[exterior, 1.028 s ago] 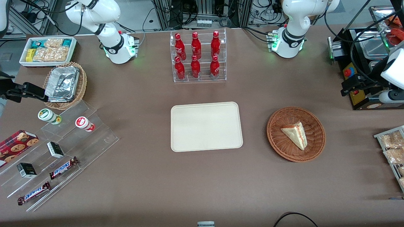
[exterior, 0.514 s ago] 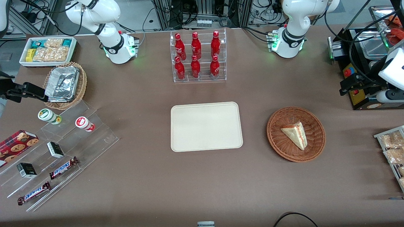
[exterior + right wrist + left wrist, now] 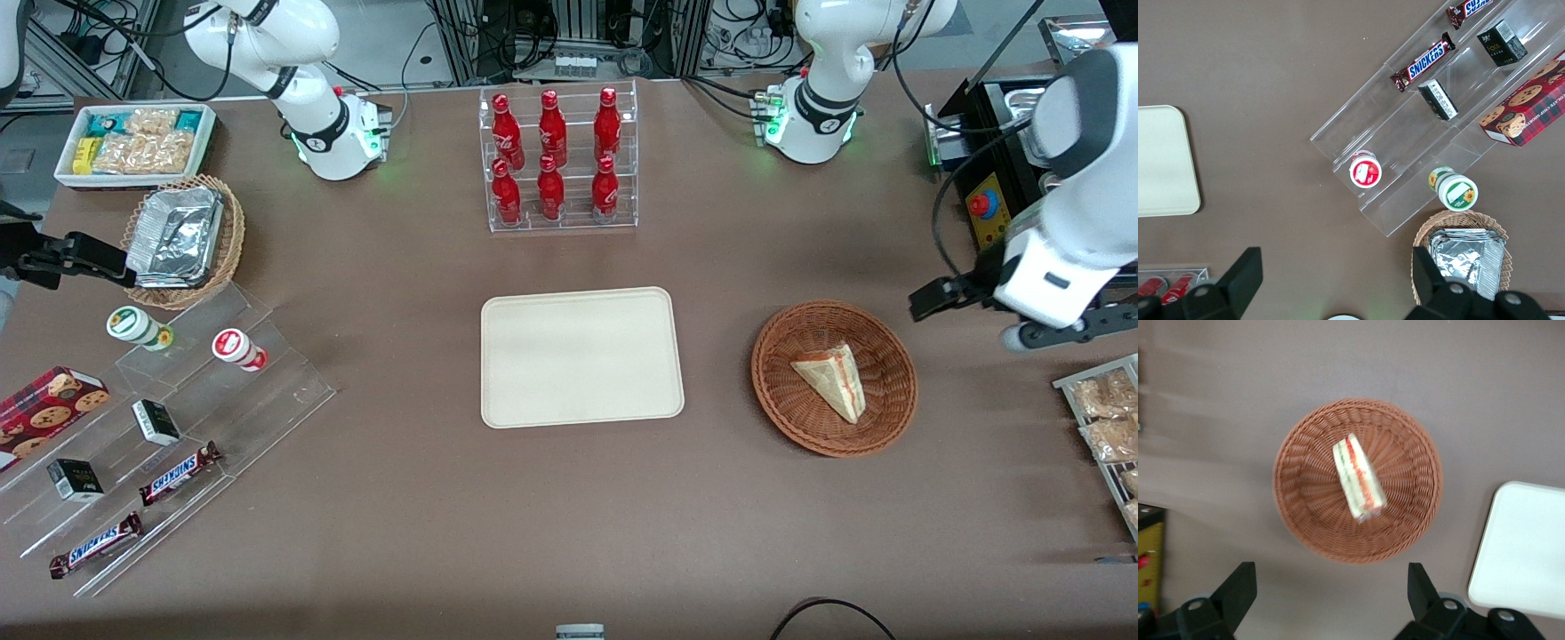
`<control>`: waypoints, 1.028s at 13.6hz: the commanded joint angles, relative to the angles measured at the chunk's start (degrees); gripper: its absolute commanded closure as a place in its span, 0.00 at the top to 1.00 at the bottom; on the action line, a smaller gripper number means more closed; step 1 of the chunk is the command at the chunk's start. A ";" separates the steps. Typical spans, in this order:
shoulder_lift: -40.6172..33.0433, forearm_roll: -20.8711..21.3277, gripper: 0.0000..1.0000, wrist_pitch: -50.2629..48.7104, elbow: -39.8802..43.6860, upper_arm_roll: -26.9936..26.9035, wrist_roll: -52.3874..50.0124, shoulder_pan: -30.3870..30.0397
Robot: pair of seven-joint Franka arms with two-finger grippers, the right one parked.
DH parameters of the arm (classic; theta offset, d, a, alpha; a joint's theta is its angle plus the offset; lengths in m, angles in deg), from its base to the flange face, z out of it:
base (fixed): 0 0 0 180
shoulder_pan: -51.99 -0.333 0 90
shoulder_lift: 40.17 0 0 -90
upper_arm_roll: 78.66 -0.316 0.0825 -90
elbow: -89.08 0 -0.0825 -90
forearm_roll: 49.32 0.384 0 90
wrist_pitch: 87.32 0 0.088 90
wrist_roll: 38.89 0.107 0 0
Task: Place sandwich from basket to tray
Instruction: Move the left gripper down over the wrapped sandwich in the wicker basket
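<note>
Nothing is moved yet: the sandwich [image 3: 830, 380] is seen lying in the basket [image 3: 787, 409], the tray [image 3: 581, 356] bare, and the gripper [image 3: 1328, 597] held wide open above the basket.

We see our working arm has swung in from the table's edge: its gripper [image 3: 929, 302], fingers [image 3: 1238, 587] spread wide, has come lower and now hangs above the table just beside the basket [image 3: 834, 378], whose sandwich [image 3: 1358, 479] shows beneath the wrist.

tray [image 3: 1521, 547] cut off by edge; gripper [image 3: 1331, 587] fingers (spread) partly cropped
</note>
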 commanded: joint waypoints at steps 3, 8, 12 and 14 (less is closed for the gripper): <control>-3.77 1.06 1.00 18.33 -16.10 0.28 -16.77 1.99; 0.01 1.33 1.00 31.61 -24.72 0.54 -19.00 2.08; 3.96 1.24 1.00 35.58 -25.17 0.54 -19.17 1.99; 5.63 1.24 1.00 37.34 -25.17 0.54 -19.78 2.08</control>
